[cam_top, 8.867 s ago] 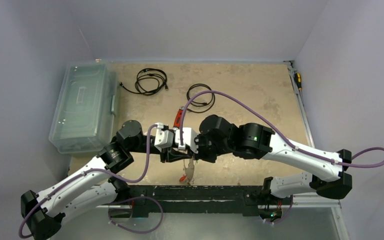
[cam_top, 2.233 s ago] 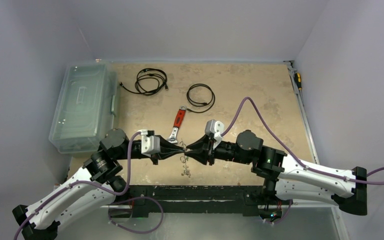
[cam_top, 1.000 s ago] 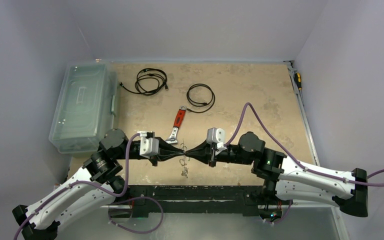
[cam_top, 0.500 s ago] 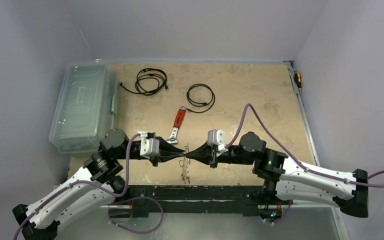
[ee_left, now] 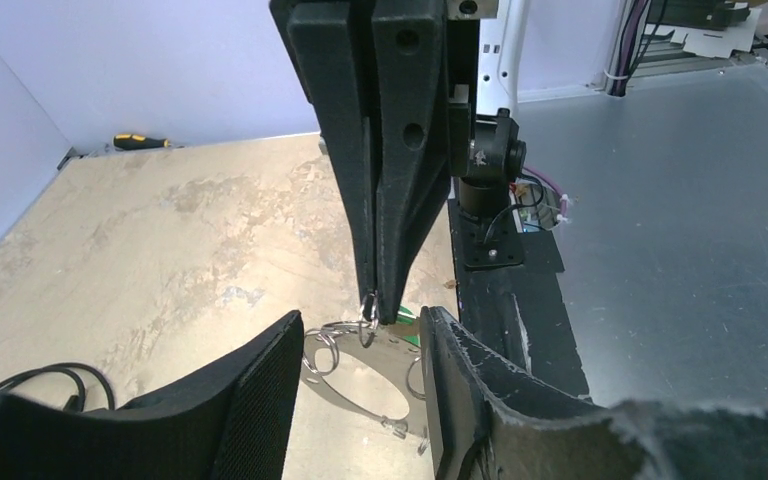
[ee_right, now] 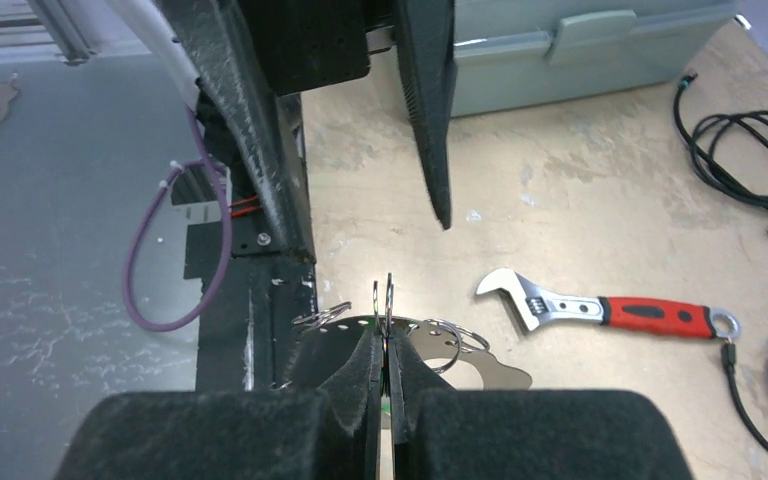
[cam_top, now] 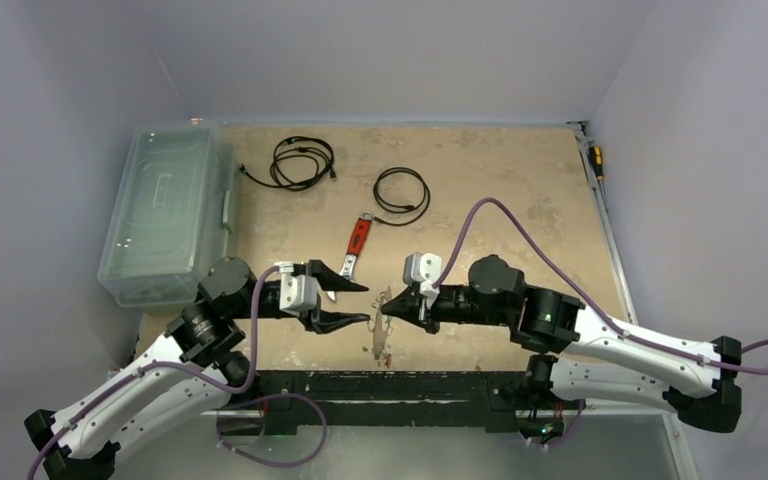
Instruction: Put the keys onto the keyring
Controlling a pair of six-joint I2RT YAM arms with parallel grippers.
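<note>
Silvery keyring [ee_left: 367, 303] now hangs from right gripper [cam_top: 388, 309] alone, pinched tight; left gripper [cam_top: 365, 303] just released, jaws spread. Likely re-grip next.

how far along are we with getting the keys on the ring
Done: cannot confirm. A silvery bunch hangs under the keyring, but only small bits of red and green show. In hand: right gripper shut on the keyring; left gripper open beside it, holding nothing. Left: threading the keys, as far as these views tell.
</note>
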